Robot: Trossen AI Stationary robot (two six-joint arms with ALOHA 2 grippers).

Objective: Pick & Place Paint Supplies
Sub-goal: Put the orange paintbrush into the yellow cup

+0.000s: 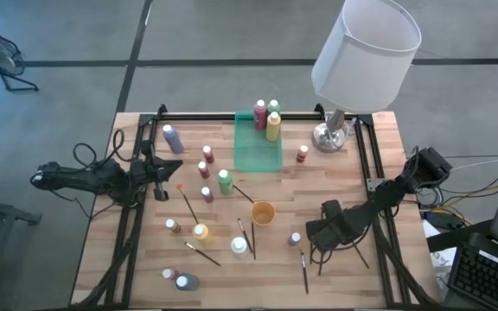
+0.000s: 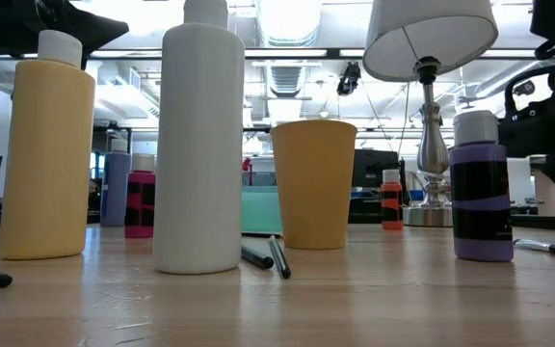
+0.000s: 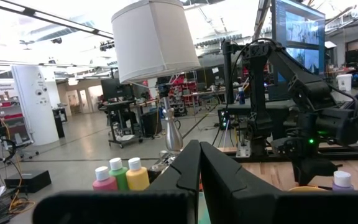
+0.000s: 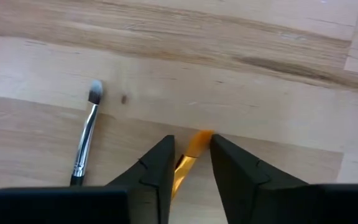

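Right gripper point(image 4: 190, 163) low over bare wood, fingers partly closed astride an orange-tipped paintbrush point(image 4: 191, 154).
Whether they grip it is unclear; a second brush point(image 4: 86, 138) lies just beside. Left gripper point(image 3: 199, 167) waits, shut, empty.

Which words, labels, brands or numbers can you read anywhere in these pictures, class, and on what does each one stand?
None can be read.
Purple paint bottle: dark label band, its print too blurred.
Pink paint bottle: dark label, nothing legible.
White pillar in the room: small signs, too small to read.
Monitor behind the table: screen content too small.
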